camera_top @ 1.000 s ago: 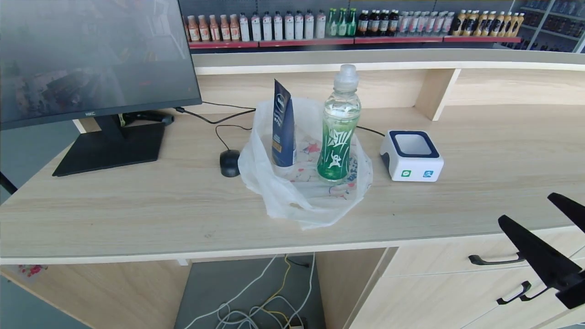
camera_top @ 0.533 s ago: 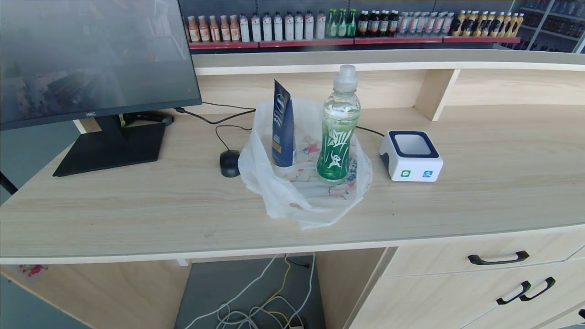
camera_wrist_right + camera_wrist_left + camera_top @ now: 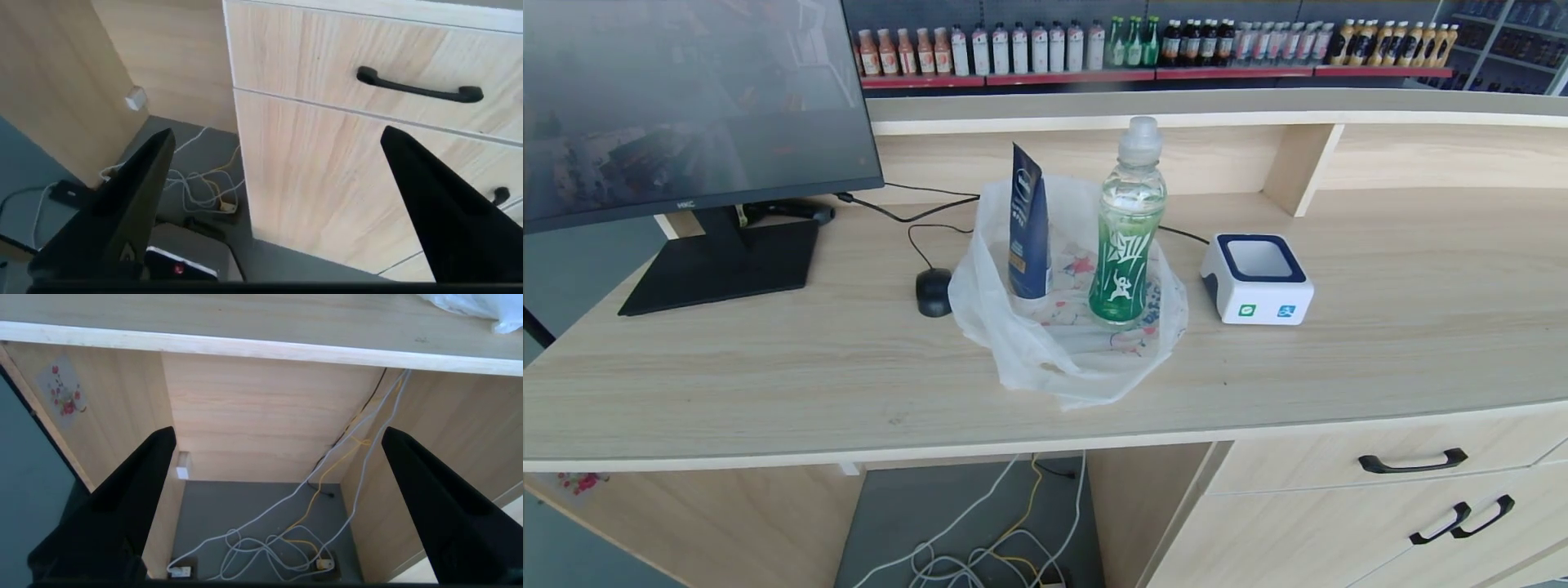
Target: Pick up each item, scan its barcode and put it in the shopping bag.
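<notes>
At mid-counter (image 3: 1380, 351), the white shopping bag (image 3: 1058, 351) lies slumped open, its front fold close to the 6 o'clock edge. The dark blue tube (image 3: 1029, 237) and the green drinks bottle (image 3: 1125, 245) stand upright on it, bottle at the tube's 3 o'clock. The scanner (image 3: 1256, 279) sits just beside the bag at 3 o'clock, with a broad run of wood beyond, and the mouse (image 3: 933, 291) at 9. The bottle label shows a white figure on green; the tube's print is too small to read. Below the counter edge, the left gripper (image 3: 278, 433) hangs fingers wide apart; the right gripper (image 3: 278, 132), by the drawer fronts (image 3: 327, 131), is equally spread
</notes>
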{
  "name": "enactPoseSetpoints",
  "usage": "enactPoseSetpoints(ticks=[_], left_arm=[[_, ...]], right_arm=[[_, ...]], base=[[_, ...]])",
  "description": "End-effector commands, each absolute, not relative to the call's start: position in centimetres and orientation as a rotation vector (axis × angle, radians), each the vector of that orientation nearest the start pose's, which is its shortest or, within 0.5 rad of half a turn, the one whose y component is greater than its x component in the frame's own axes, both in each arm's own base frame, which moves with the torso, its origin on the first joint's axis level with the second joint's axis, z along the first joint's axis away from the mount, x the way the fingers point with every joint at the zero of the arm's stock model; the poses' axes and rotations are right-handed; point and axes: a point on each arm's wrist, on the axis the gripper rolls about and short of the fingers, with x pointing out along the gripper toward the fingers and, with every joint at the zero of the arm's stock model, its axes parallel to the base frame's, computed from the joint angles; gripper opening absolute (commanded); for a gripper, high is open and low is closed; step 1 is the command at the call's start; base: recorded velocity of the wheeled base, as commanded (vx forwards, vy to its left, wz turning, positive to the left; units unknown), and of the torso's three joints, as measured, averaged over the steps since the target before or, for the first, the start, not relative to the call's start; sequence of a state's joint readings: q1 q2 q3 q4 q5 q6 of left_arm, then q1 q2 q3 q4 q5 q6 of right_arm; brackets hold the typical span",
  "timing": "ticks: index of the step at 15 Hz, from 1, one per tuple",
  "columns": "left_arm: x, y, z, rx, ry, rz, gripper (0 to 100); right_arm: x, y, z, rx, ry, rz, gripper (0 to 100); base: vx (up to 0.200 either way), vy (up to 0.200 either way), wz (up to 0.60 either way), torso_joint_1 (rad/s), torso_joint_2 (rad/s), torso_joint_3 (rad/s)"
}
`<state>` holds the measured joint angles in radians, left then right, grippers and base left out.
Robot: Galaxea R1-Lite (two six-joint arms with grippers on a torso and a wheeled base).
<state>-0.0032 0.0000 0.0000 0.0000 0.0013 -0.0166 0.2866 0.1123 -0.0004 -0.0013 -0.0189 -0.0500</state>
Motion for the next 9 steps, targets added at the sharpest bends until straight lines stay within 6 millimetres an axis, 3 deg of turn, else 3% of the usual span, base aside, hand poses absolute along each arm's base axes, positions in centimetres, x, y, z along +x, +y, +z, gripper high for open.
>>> enactPoseSetpoints(ticks=[1,3,6,8,9], left_arm=[[-2.3,0.0,7.5,-0.017,0.000,-0.002,100],[-2.3,0.0,7.6,-0.017,0.002,-0.002,100],[-2.3,0.0,7.5,-0.017,0.000,-0.002,100],[-2.3,0.0,7.5,-0.017,0.000,-0.002,100],[-2.3,0.0,7.5,-0.017,0.000,-0.002,100]], right_arm=[[-0.7,-0.1,7.9,-0.052,0.203,0.055,100],[-1.2,0.0,7.8,-0.044,0.140,-0.028,100],[-2.3,0.0,7.6,-0.021,0.002,-0.014,100],[-2.3,0.0,7.6,0.012,0.001,-0.014,100],[-2.3,0.0,7.6,0.008,0.001,-0.014,100]], base=[[0.000,0.000,0.00,0.000,0.00,0.000],[0.000,0.000,0.00,0.000,0.00,0.000],[0.000,0.000,0.00,0.000,0.00,0.000],[0.000,0.000,0.00,0.000,0.00,0.000],[-0.200,0.000,0.00,0.012,0.01,0.002]])
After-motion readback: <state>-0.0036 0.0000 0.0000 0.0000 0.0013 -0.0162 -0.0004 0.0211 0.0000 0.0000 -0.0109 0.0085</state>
